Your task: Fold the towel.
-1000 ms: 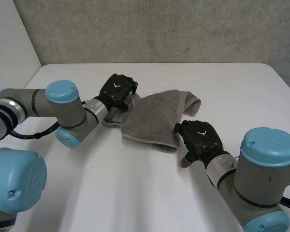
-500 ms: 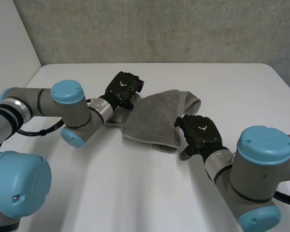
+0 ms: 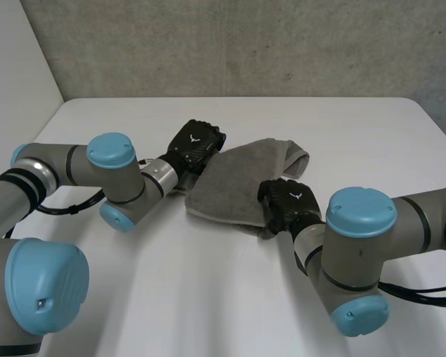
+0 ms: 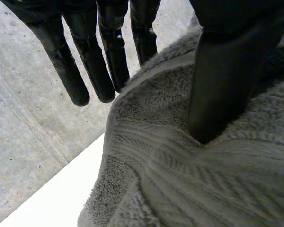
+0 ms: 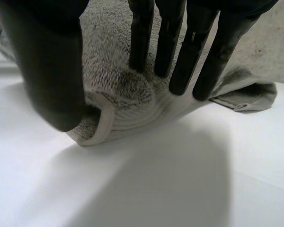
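A grey towel (image 3: 241,175) lies loosely folded in the middle of the white table (image 3: 357,134). My left hand (image 3: 197,140) is at the towel's far left edge. In the left wrist view the thumb (image 4: 222,71) presses into the towel (image 4: 180,179), the straight fingers (image 4: 99,66) reach past its edge on the other side, and the edge lies loose between them. My right hand (image 3: 290,204) is on the near right corner. There the fingers (image 5: 180,52) press down on the towel (image 5: 113,71) and the thumb (image 5: 52,61) closes against the rolled corner.
A grey concrete wall (image 3: 245,44) runs behind the table's far edge. Both forearms lie low over the table on either side of the towel. Bare white tabletop (image 3: 208,297) stretches in front of the towel.
My left hand has shifted right along the towel's far left edge. My right hand has moved left onto the near right corner and its fingers have closed in on it.
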### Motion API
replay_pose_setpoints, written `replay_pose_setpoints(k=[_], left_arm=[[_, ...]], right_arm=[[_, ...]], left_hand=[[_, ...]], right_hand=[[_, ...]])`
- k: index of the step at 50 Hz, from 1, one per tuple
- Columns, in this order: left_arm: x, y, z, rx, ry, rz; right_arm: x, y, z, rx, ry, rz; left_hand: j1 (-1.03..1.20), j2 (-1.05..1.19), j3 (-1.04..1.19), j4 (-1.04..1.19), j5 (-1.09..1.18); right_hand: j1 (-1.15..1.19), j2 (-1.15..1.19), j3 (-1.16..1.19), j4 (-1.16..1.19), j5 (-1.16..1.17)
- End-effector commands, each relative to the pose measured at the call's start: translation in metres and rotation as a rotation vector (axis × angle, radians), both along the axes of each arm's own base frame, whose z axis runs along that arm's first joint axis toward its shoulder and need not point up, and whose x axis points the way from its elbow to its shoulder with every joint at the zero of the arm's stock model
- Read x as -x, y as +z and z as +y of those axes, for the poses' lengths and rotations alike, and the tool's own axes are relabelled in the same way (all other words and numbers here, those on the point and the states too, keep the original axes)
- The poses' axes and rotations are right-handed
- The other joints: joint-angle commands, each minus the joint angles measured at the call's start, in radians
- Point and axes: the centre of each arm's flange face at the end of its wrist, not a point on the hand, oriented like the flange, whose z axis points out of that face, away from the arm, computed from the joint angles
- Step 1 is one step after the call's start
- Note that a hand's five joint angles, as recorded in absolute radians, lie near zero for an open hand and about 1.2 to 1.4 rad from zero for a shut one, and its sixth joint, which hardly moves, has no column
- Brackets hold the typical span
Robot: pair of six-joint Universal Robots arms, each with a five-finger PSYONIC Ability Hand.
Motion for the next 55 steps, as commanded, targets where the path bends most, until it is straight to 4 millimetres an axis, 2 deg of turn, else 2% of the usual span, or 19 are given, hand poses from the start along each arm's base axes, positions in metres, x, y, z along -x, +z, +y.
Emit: replay_pose_setpoints(k=[1, 8, 10, 17, 24, 26, 35, 40, 42, 43, 45, 46, 47, 48, 50, 51, 52, 53, 55], left_arm=[[0.002, 0.002, -0.005, 0.025, 0.0, 0.01], [0.003, 0.003, -0.006, 0.03, 0.0, 0.013], [0.003, 0.002, -0.006, 0.029, 0.0, 0.012], [0.003, 0.001, -0.006, 0.029, 0.0, 0.011], [0.003, 0.0, -0.005, 0.027, 0.0, 0.01], [0.005, 0.0, -0.004, 0.027, 0.002, 0.01], [0.01, 0.003, 0.007, -0.005, -0.01, -0.005], [0.008, 0.022, 0.016, -0.025, -0.004, -0.024], [0.005, 0.036, 0.021, 0.002, -0.002, -0.06], [0.005, 0.036, 0.021, 0.002, -0.002, -0.06], [0.002, 0.042, 0.024, 0.023, 0.0, -0.084], [-0.003, 0.05, 0.027, 0.032, 0.007, -0.101], [-0.009, 0.058, 0.032, 0.022, 0.021, -0.116], [-0.009, 0.058, 0.032, 0.022, 0.021, -0.116], [-0.022, 0.072, 0.045, -0.021, 0.052, -0.136], [-0.022, 0.072, 0.045, -0.021, 0.052, -0.136], [-0.028, 0.082, 0.052, -0.034, 0.074, -0.144], [-0.028, 0.082, 0.052, -0.034, 0.074, -0.145], [-0.041, 0.101, 0.069, -0.062, 0.135, -0.163]], right_arm=[[-0.004, 0.0, -0.005, -0.039, -0.015, -0.061], [0.005, 0.012, -0.005, -0.069, -0.035, -0.106], [0.019, 0.025, 0.0, -0.097, -0.027, -0.096], [0.051, 0.041, 0.0, -0.124, 0.002, -0.096], [0.076, 0.034, 0.002, -0.137, -0.003, -0.028], [0.085, 0.027, 0.003, -0.154, -0.015, 0.013], [0.096, 0.026, 0.003, -0.164, -0.036, 0.032], [0.1, 0.04, -0.001, -0.122, -0.046, 0.018], [0.099, 0.052, -0.001, -0.093, -0.025, 0.018], [0.099, 0.052, -0.001, -0.092, -0.025, 0.018], [0.098, 0.066, 0.0, -0.053, 0.009, 0.039], [0.098, 0.067, 0.0, -0.052, 0.01, 0.039], [0.098, 0.076, 0.0, -0.024, 0.023, 0.053], [0.098, 0.076, 0.0, -0.024, 0.023, 0.053], [0.099, 0.094, 0.001, 0.034, 0.043, 0.097], [0.099, 0.094, 0.001, 0.034, 0.043, 0.097], [0.099, 0.102, 0.001, 0.058, 0.053, 0.122], [0.1, 0.11, 0.002, 0.079, 0.064, 0.153], [0.1, 0.116, 0.004, 0.089, 0.075, 0.185]], left_hand=[[0.097, 0.099, 0.096, 0.095, 0.097], [0.2, 0.203, 0.2, 0.198, 0.201], [0.2, 0.203, 0.2, 0.198, 0.201], [0.191, 0.194, 0.191, 0.19, 0.192], [0.212, 0.214, 0.211, 0.21, 0.212], [0.402, 0.404, 0.401, 0.4, 0.402], [0.59, 0.593, 0.59, 0.589, 0.591], [0.696, 0.699, 0.696, 0.695, 0.697], [0.71, 0.713, 0.71, 0.709, 0.711], [0.71, 0.713, 0.71, 0.709, 0.711], [0.71, 0.713, 0.71, 0.709, 0.711], [0.71, 0.713, 0.71, 0.709, 0.711], [0.71, 0.713, 0.71, 0.709, 0.711], [0.71, 0.713, 0.71, 0.709, 0.711], [0.71, 0.713, 0.71, 0.709, 0.711], [0.71, 0.713, 0.71, 0.709, 0.711], [0.71, 0.713, 0.71, 0.709, 0.711], [0.71, 0.713, 0.71, 0.709, 0.711], [0.71, 0.713, 0.71, 0.709, 0.711]], right_hand=[[0.688, 0.688, 0.692, 0.691, 0.695], [0.691, 0.69, 0.694, 0.694, 0.698], [0.691, 0.69, 0.694, 0.694, 0.698], [0.691, 0.69, 0.694, 0.694, 0.698], [0.691, 0.69, 0.694, 0.694, 0.698], [0.691, 0.69, 0.694, 0.694, 0.698], [0.691, 0.69, 0.694, 0.694, 0.698], [0.691, 0.69, 0.694, 0.694, 0.698], [0.691, 0.69, 0.694, 0.694, 0.698], [0.691, 0.69, 0.694, 0.694, 0.698], [0.691, 0.69, 0.694, 0.694, 0.698], [0.691, 0.69, 0.694, 0.694, 0.698], [0.691, 0.69, 0.694, 0.694, 0.698], [0.691, 0.69, 0.694, 0.694, 0.698], [0.691, 0.69, 0.694, 0.694, 0.698], [0.691, 0.69, 0.694, 0.694, 0.698], [0.691, 0.69, 0.694, 0.694, 0.698], [0.691, 0.69, 0.694, 0.694, 0.698], [0.691, 0.69, 0.694, 0.694, 0.698]])
